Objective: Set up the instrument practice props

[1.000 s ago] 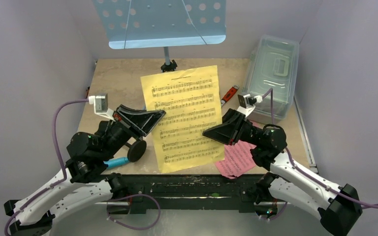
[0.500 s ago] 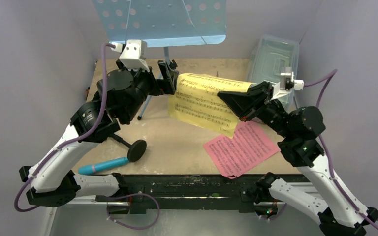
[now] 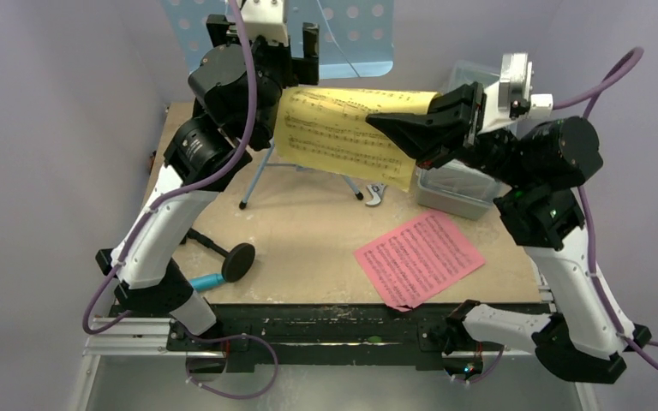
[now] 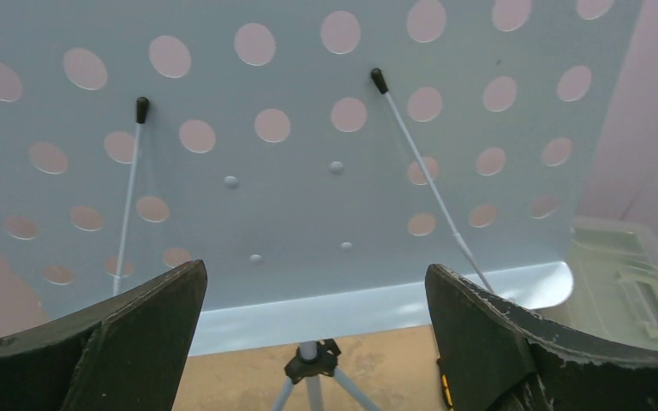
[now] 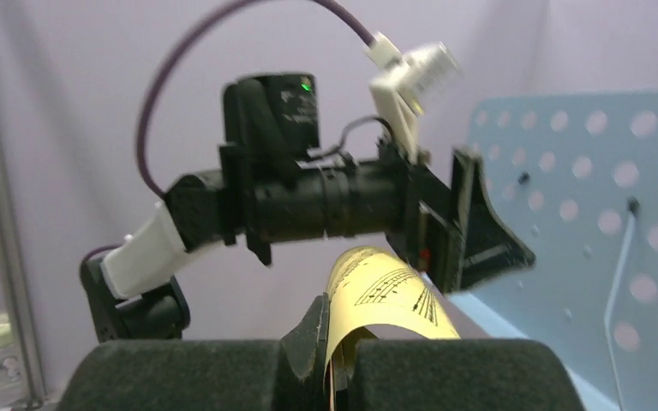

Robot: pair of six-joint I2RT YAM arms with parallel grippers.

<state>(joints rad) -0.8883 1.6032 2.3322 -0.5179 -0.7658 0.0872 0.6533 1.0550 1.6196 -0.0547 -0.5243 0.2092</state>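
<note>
Closest in, at the near left of the tan table (image 3: 308,240), a cyan microphone (image 3: 208,281) lies flat, partly hidden under the left arm. Just beyond it lies a black round-base mic stand (image 3: 238,259) on its side, its thin rod running left and away from the disc. At the near right, a pink sheet-music page (image 3: 420,257) lies flat and askew, its near corner reaching the table's near edge.

Further back, towards the middle, the silver head of a metal wrench (image 3: 375,195) shows below a hanging sheet. To its right sits a clear plastic lidded box (image 3: 454,187), mostly covered by the raised right arm.

Above these, a yellow sheet-music page (image 3: 343,137) hangs in the air, bowed and drooping, well off the table. The right gripper (image 5: 336,353) is clamped on the page's right edge, and its wrist view shows the paper pinched between the two closed pads and curling upward. The page's left end sits just below the left arm's wrist. The left gripper (image 4: 315,282) is spread wide with nothing between its fingers (image 4: 137,342), facing the far stand.

Farthest off stands a light blue perforated music stand (image 4: 308,171) on tripod legs at the far centre, its desk tilted, two thin page-holder wires lying against it and its shelf lip bare. Whether the yellow page touches the stand cannot be told.
</note>
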